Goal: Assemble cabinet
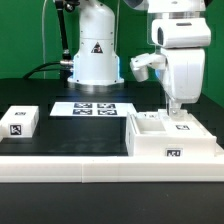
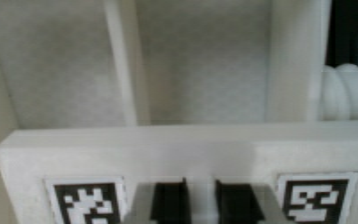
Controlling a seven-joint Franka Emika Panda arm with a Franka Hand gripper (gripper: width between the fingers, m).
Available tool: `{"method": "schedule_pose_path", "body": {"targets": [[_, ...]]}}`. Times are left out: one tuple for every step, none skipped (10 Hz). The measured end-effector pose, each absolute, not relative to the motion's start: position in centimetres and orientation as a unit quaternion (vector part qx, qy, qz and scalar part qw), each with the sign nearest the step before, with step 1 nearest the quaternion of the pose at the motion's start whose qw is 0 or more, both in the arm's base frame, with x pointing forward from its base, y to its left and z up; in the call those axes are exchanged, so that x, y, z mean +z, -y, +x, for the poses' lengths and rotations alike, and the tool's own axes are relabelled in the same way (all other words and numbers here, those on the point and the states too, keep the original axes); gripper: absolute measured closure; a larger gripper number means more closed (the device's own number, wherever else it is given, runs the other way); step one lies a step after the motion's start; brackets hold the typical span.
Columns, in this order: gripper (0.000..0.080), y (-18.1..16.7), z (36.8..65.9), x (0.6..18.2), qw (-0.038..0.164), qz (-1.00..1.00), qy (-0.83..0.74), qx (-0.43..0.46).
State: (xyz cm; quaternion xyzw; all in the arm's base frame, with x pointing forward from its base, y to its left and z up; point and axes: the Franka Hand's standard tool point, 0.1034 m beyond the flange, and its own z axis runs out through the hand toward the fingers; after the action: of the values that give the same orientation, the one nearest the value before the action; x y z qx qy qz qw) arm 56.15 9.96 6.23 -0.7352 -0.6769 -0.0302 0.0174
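the large white plastic cabinet box with tagged panels (image 1: pixel 172 146) sits on the black tabletop (image 1: pixel 80 140) toward 4 o'clock in the exterior view. the white two-finger gripper (image 1: pixel 177 112) hangs just over its top; i cannot tell whether its fingers are apart or together. a small white tagged block (image 1: pixel 20 122) lies at 9 o'clock, well apart.

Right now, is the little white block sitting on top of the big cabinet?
No, the small white block lies on the table, apart from the cabinet, at the exterior view's left.

Your exterior view sits low, well back, facing the arm (image 1: pixel 182 60) and its gripper (image 1: pixel 176 108). Your wrist view looks down from just above the gripper, close in; both share the cabinet (image 1: pixel 175 148) (image 2: pixel 158 148) beneath it.
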Motion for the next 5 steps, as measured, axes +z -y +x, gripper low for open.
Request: {"method": "schedule_pose_path", "body": {"targets": [[0.0729, -9.9, 56.77, 6.22, 0.016, -0.736, 0.676, -0.033], [0.0729, -9.85, 57.21, 6.2, 0.015, -0.737, 0.675, -0.035], [0.0729, -9.79, 57.56, 6.19, 0.016, -0.738, 0.674, -0.035], [0.0729, -9.8, 57.55, 6.21, 0.016, -0.738, 0.674, -0.035], [0.0729, -9.79, 57.54, 6.2, 0.016, -0.738, 0.674, -0.035]]}}
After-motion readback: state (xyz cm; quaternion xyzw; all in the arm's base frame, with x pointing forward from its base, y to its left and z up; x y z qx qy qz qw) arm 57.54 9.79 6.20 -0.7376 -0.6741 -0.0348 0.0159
